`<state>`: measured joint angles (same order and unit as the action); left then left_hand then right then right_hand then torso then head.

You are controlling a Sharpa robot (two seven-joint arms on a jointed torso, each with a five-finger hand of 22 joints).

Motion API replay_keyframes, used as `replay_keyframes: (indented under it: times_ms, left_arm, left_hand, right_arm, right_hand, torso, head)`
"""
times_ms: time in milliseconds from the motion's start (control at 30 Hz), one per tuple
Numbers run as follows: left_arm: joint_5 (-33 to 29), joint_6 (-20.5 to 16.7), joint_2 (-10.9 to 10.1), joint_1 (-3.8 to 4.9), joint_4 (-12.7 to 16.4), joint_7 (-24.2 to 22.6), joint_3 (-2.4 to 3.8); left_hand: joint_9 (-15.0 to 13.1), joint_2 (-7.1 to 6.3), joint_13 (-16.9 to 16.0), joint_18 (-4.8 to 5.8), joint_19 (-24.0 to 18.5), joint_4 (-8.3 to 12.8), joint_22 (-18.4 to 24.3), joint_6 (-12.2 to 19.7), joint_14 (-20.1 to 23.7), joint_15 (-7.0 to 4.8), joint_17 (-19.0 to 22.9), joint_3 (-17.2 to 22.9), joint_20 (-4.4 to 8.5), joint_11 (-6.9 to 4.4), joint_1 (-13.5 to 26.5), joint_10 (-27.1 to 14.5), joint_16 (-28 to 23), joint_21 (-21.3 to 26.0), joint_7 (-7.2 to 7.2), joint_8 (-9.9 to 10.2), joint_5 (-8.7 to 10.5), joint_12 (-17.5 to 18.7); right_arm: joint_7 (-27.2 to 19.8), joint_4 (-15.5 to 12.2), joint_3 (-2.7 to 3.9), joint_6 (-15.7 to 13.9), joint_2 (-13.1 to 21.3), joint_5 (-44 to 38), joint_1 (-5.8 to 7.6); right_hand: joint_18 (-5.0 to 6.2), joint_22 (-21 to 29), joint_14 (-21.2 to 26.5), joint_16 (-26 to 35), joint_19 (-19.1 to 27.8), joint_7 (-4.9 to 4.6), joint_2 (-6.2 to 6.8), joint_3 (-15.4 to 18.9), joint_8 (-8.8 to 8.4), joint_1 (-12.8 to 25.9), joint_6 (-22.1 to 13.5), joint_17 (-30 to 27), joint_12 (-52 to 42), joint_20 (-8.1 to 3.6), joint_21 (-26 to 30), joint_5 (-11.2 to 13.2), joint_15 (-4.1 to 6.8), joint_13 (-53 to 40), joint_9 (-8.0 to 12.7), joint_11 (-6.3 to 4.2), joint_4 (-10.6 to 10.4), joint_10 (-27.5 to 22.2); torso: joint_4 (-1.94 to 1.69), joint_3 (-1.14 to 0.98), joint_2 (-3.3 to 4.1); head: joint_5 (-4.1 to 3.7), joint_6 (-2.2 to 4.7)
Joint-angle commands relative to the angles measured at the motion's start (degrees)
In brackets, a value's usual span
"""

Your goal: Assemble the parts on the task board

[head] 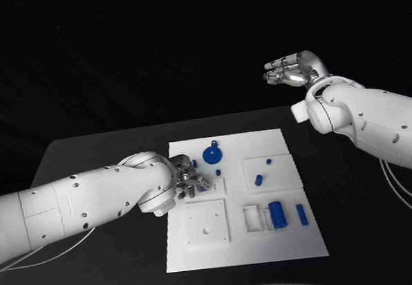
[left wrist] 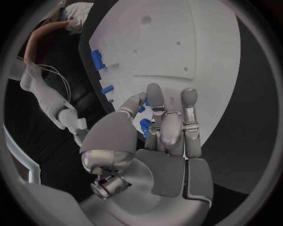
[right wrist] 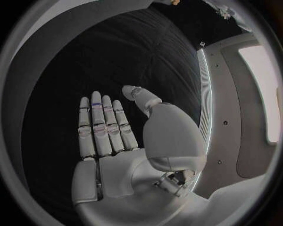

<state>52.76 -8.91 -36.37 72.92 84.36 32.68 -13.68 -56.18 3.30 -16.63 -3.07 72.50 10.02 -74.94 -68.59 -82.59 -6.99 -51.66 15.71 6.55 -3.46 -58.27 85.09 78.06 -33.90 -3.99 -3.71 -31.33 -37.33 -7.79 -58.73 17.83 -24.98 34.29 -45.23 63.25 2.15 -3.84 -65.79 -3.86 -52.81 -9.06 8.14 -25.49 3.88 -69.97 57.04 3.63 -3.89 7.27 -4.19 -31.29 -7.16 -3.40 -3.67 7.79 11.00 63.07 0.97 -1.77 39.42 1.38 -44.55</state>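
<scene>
The white task board [head: 278,245] is laid on the middle of the black bench [head: 87,156]. A blue cylinder [head: 275,214] is beside a white open holder [head: 251,219] on it. A small blue part [left wrist: 144,126] is pinched by the left hand [head: 189,179] near the board's left edge. The right hand [head: 291,70] is held flat and empty beyond the bench's far edge.

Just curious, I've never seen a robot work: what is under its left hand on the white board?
Under the left hand lies the white task board. The left wrist view shows a small blue part by its fingers. They grip it.
</scene>
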Motion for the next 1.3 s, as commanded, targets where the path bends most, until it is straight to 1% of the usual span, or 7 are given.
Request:
replay_keyframes:
  times_ms: [33,267,467,767,900,1100,1300]
  left_arm:
    - [-0.88,4.08,0.68,-0.29,0.11,-0.25,-0.17]
    - [-0.95,4.91,1.18,-0.24,-0.62,-0.06,-0.15]
    - [-1.0,5.75,1.46,0.08,-1.05,0.03,-0.14]
    - [-1.96,7.83,1.82,1.95,-1.41,0.3,-0.11]
    - [-3.14,8.95,2.18,2.88,-1.67,0.64,-0.1]
    - [-5.6,10.91,2.86,3.72,-2.16,1.36,-0.1]
    - [-7.41,12.46,3.67,4.14,-3.41,1.78,-0.09]
  left_hand:
    - [0.04,1.82,0.02,-0.51,0.44,0.74,-0.57,-11.36,-0.16,-0.11,0.02,0.45,0.0,-1.49,-1.94,1.72,0.15,0.41,6.98,-0.13,-0.17,-0.21]
    - [0.04,1.87,0.05,-0.49,0.48,0.84,-0.68,-11.38,-0.16,-0.11,-0.06,0.55,0.0,-1.49,-2.02,1.72,0.19,0.54,6.97,-0.14,-0.39,-0.21]
    - [0.03,1.94,0.06,-0.48,0.54,0.94,-0.75,-11.38,-0.18,-0.11,-0.1,0.67,0.01,-1.49,-2.07,1.72,0.24,0.62,6.97,-0.14,-0.37,-0.26]
    - [-0.07,1.96,0.15,-0.45,0.58,1.2,-0.84,-11.36,-0.17,-0.1,-0.15,0.9,0.01,-1.5,-2.03,1.72,0.29,0.8,6.96,-0.15,-0.5,-0.32]
    - [-0.11,1.99,0.22,-0.42,0.56,1.23,-0.86,-11.29,-0.15,-0.09,-0.1,0.95,0.03,-1.48,-1.96,1.72,0.26,0.89,6.93,-0.13,-0.45,-0.32]
    - [-0.11,2.05,0.3,-0.36,0.53,1.22,-0.87,-11.17,-0.1,-0.08,0.08,0.97,0.06,-1.46,-1.97,1.71,0.15,0.97,6.9,-0.11,-0.15,-0.23]
    - [-0.15,2.03,0.36,-0.29,0.5,1.23,-0.89,-11.12,-0.11,-0.08,0.08,0.94,0.09,-1.45,-2.08,1.72,0.12,1.04,6.89,-0.13,-0.09,-0.21]
  right_arm:
    - [-0.06,0.1,0.01,1.2,-0.12,-0.73,-0.01]
    - [0.01,0.28,-0.01,1.44,-0.3,-0.83,-0.08]
    - [0.04,0.4,-0.03,1.59,-0.4,-0.93,-0.14]
    - [0.08,0.58,-0.05,1.79,-0.57,-1.07,-0.21]
    - [0.06,0.66,-0.06,1.71,-0.7,-1.51,-0.25]
    - [-0.03,0.77,-0.08,1.6,-0.92,-2.72,-0.29]
    - [-0.02,0.95,-0.1,1.66,-1.08,-3.04,-0.34]
  right_hand:
    - [0.28,0.07,0.46,0.25,0.57,-0.18,-0.07,0.05,-0.31,0.26,0.17,-0.07,0.27,-0.01,0.16,-0.26,0.05,0.08,0.04,0.16,0.42,-0.26]
    - [0.26,0.08,0.51,0.25,0.66,-0.19,-0.13,-0.05,-0.31,0.24,0.18,-0.07,0.26,0.01,0.17,-0.28,0.02,0.08,0.04,0.17,0.56,-0.27]
    - [0.25,0.07,0.57,0.26,0.72,-0.2,-0.15,-0.1,-0.3,0.24,0.19,-0.08,0.27,0.02,0.17,-0.27,0.01,0.08,0.04,0.19,0.66,-0.31]
    - [0.24,0.08,0.62,0.26,0.77,-0.2,-0.18,-0.12,-0.3,0.26,0.18,-0.08,0.27,0.04,0.17,-0.25,0.0,0.08,0.04,0.19,0.68,-0.31]
    - [0.22,0.08,0.74,0.26,0.89,-0.23,-0.17,-0.1,-0.33,0.23,0.08,-0.08,0.28,0.08,0.19,-0.25,-0.06,0.08,0.05,0.22,0.77,-0.4]
    - [0.22,0.08,0.85,0.26,0.99,-0.24,-0.14,-0.01,-0.3,0.18,0.03,-0.08,0.26,0.11,0.19,-0.21,-0.07,0.08,0.04,0.25,0.84,-0.48]
    - [0.23,0.08,0.94,0.26,1.08,-0.26,-0.17,0.03,-0.31,0.13,0.02,-0.08,0.25,0.14,0.19,-0.24,-0.11,0.08,0.04,0.25,0.9,-0.49]
  torso:
    - [-0.01,-0.02,0.0]
    - [-0.04,-0.06,-0.02]
    - [-0.01,-0.01,0.0]
    - [-0.04,0.02,-0.01]
    - [-0.03,-0.03,-0.03]
    - [0.06,-0.1,0.0]
    - [-0.03,-0.05,-0.01]
  head:
    - [-0.06,-0.04]
    - [-0.1,0.1]
    - [-0.14,0.18]
    - [-0.2,0.23]
    - [-0.11,0.28]
    - [-0.14,0.26]
    - [-0.3,0.32]
